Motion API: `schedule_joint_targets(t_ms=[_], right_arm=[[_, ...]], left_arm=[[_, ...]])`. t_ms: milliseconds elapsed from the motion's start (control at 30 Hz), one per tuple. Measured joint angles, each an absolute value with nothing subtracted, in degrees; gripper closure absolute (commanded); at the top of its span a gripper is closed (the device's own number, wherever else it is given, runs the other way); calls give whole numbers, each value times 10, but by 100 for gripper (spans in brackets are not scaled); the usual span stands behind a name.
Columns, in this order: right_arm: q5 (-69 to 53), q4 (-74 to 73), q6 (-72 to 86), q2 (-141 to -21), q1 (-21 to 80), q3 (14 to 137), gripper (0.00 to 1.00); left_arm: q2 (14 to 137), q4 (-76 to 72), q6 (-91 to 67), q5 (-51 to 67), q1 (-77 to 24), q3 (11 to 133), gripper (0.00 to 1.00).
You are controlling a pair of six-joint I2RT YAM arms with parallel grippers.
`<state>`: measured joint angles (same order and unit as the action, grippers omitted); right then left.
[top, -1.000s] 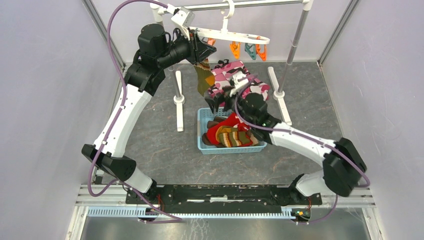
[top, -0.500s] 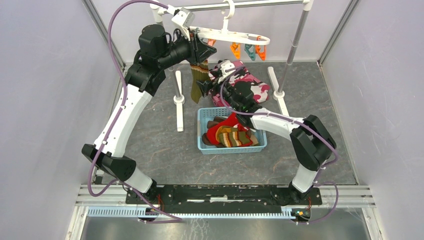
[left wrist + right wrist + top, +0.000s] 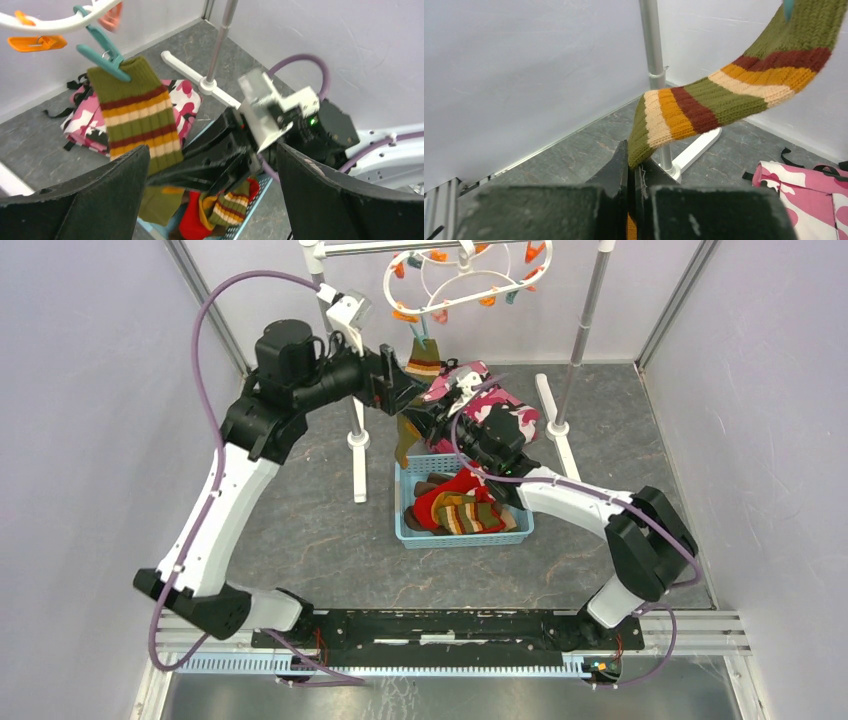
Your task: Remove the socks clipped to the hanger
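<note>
Top external view: the hanger (image 3: 462,282) hangs from the rail stand (image 3: 592,320) at the far side, and its hook runs off the top edge. One striped sock (image 3: 425,358) dangles from its near-left rim. The sock's olive foot drops down beside the far-left corner of the blue basket (image 3: 402,502). The left gripper (image 3: 398,390) hovers just left of this sock with its fingers spread wide and nothing between them.

In the left wrist view those two fingers (image 3: 80,200) fill the lower corners and hide whatever lies beneath them. Above the left finger a teal clip (image 3: 100,50) pinches the sock's cuff to the white frame. Orange clips (image 3: 37,42) show at the upper left, one of them blurred.

The right gripper (image 3: 634,165) reaches in from the right, its jaws closed on the sock partway down. In the right wrist view the fabric vanishes into the slit between the fingers. The clip is cut off at the top edge, so the bite on the cuff cannot be made out there.

More socks (image 3: 460,508), red and striped, lie piled in the basket. They overlap too much to count. A pink camouflage cloth (image 3: 515,420) lies on the floor just beyond the basket, partly hidden by the right arm.
</note>
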<state>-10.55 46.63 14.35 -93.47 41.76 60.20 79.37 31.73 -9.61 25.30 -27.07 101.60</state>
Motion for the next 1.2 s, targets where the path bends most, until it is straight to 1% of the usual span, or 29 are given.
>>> schedule_joint_targets(t_ms=[233,333,500,667,767,867,1033,1133,1200], right_arm=[[-117,456,167,-881,418,563,100],[-122,453,180,-863,421,547,100],[-127,448,193,-851,437,540,100],[-135,437,208,-850,460,540,100],[-138,426,218,-835,463,538,100],[-141,423,227,-802,463,524,100],[-160,424,240,-766,462,515,100],[-175,423,249,-763,462,515,100],[-185,418,255,-763,462,515,100]], left_arm=[[734,343,-80,219,-270,982,1],[737,342,-74,209,-267,982,5],[766,331,-74,206,-267,983,14],[800,325,-74,207,-265,980,20],[795,327,-74,217,-254,956,21],[785,334,-74,239,-228,933,20],[766,339,-74,322,-170,902,13],[761,336,-74,384,-162,883,12],[762,330,-76,429,-163,872,14]])
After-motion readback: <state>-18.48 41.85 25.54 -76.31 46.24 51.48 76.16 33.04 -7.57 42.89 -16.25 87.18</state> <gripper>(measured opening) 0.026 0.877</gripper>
